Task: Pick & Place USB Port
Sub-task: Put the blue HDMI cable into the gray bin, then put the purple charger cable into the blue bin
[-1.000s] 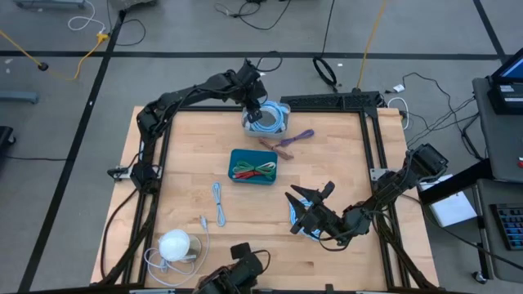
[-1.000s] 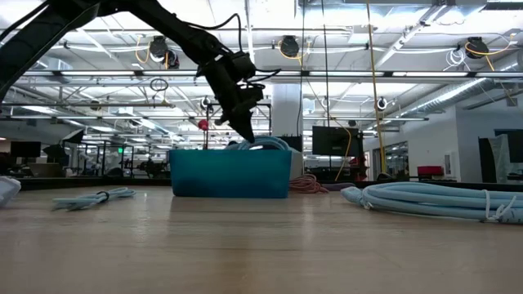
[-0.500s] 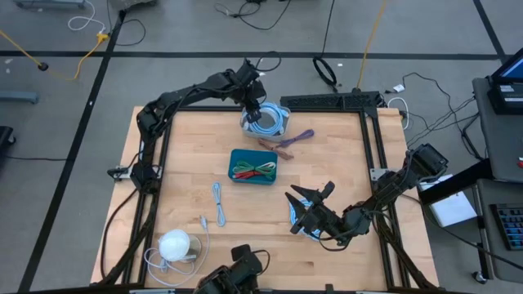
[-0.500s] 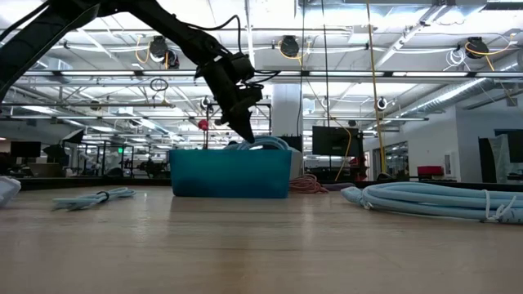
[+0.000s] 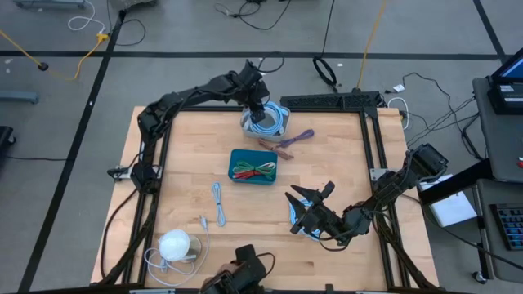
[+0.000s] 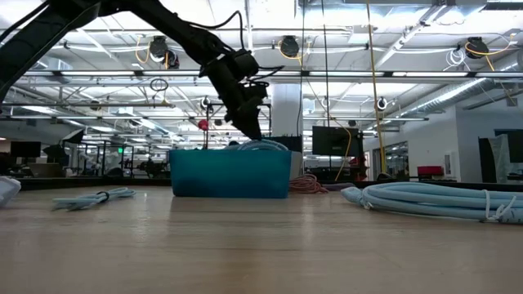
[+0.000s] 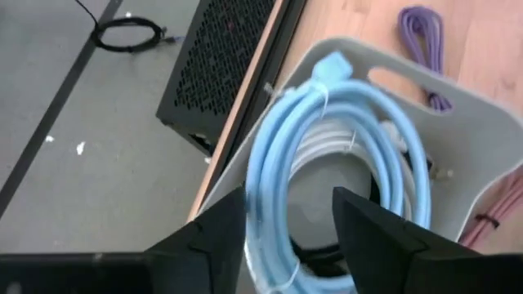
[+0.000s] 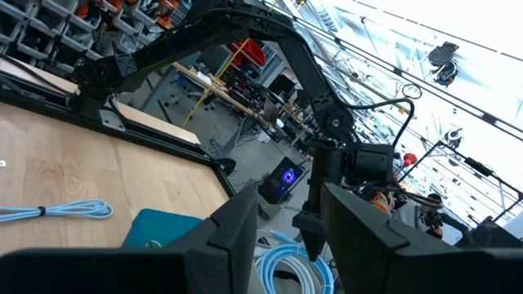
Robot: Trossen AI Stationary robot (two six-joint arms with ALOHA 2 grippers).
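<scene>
Light-blue cable coil (image 7: 327,171): we found it lying in the white tray (image 5: 279,122) at the far edge of the worktop (image 5: 188,163), directly under the left end effector (image 5: 260,108).
Left end effector: it hung over the tray, its two dark fingers (image 7: 208,237) spread apart and straddling the coil's near loops; we could not tell whether they touched the cable.
Coil shape: we saw several round, glossy loops of smooth blue cable bound by a thin tie, with a flat blue plug (image 7: 331,65) at the rim.
White tray: it had a smooth pale wall with a slot cut along one side, and stood just beside the purple cable bundle (image 5: 301,135).
Teal bin (image 5: 252,167): this rectangular box sat mid-worktop, holding red and green cable bundles.
Right end effector (image 5: 306,208): it was held high near the right front of the worktop, fingers parted, over another blue coil (image 6: 425,198).
Worktop: we noted pale wood planks with visible grain.
White dome-shaped object (image 5: 174,243): it sat at the front left with a thin cable beside it.
</scene>
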